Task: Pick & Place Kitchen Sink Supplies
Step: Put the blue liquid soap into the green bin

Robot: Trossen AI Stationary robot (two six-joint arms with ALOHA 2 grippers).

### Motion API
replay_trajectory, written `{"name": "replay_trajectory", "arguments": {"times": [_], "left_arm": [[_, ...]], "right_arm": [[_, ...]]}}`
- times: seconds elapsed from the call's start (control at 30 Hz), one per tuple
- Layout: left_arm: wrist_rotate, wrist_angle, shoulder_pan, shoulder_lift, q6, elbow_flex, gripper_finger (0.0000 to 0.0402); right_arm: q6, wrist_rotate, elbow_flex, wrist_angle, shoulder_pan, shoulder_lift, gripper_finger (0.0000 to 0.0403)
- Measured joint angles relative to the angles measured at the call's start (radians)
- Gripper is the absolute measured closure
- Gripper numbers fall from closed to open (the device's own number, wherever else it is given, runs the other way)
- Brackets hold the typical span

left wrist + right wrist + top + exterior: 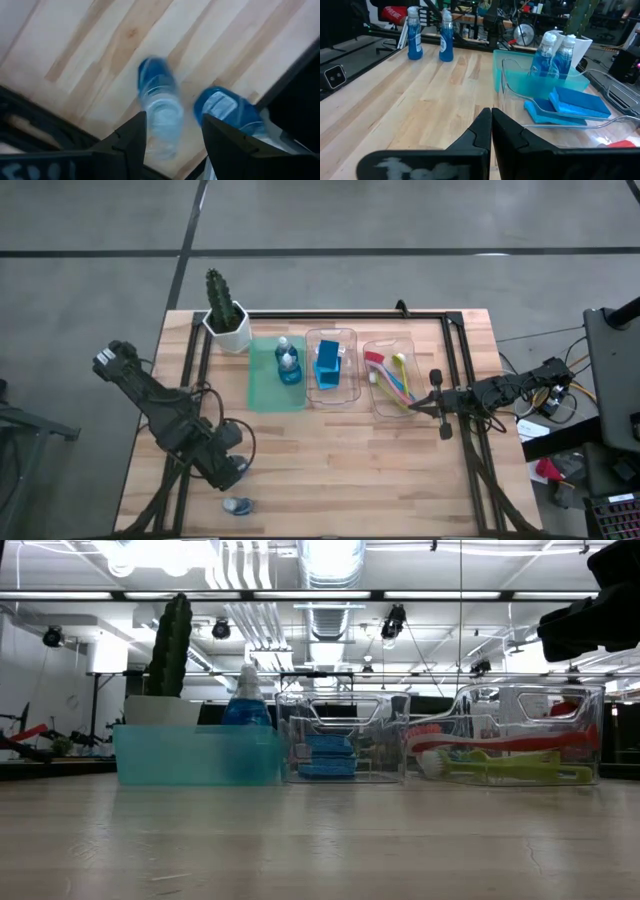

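Your pale wooden table (330,470) sits on grey concrete floor, with three trays in a row along its far side.

From above, you see the left gripper (232,472) near the table's front left corner, beside a blue-white rounded little bottle (238,506) standing on the wood; the right gripper (436,406) waits at the clear brush tray (392,345), fingers pressed together and empty. The green translucent tray (262,393) holds more bottles, next to a potted cactus (224,310). At table height, blue block sponges (326,756) fill the middle clear tray, and pink and yellow-green brushes (500,766) lie in the right one. In the left wrist view, your left fingers (131,140) stand apart around one blurred bottle, a second beside them; you cannot tell whether they touch it.
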Motion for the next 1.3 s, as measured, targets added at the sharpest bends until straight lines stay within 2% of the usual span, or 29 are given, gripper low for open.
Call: {"name": "replay_trajectory", "arguments": {"times": [0.23, 0.5, 0.63, 0.77, 1.0, 1.3], "left_arm": [[-0.011, -0.008, -0.014, 0.0, -0.037, -0.031, 0.0216], [0.02, 0.023, -0.013, 0.005, -0.059, -0.095, 0.0168], [0.012, 0.031, -0.013, 0.006, -0.058, -0.096, 0.0161], [-0.021, 0.048, -0.013, 0.006, -0.029, -0.096, 0.0166], [-0.019, 0.063, -0.013, 0.005, -0.021, -0.105, 0.0188], [0.041, 0.102, -0.013, 0.005, -0.02, -0.15, 0.0241]], "right_arm": [[-0.001, 0.0, 0.0, 0.0, 0.0, 0.0, 0.0394], [-0.002, 0.0, 0.0, 0.0, 0.0, 0.0, 0.0394], [-0.002, 0.0, 0.0, 0.0, 0.0, 0.0, 0.0394], [-0.001, 0.0, 0.0, 0.0, 0.0, 0.0, 0.0394], [0.0, 0.0, 0.0, 0.0, 0.0, 0.0, 0.0394], [-0.001, 0.0, 0.0, 0.0, 0.0, 0.0, 0.0394]]}}
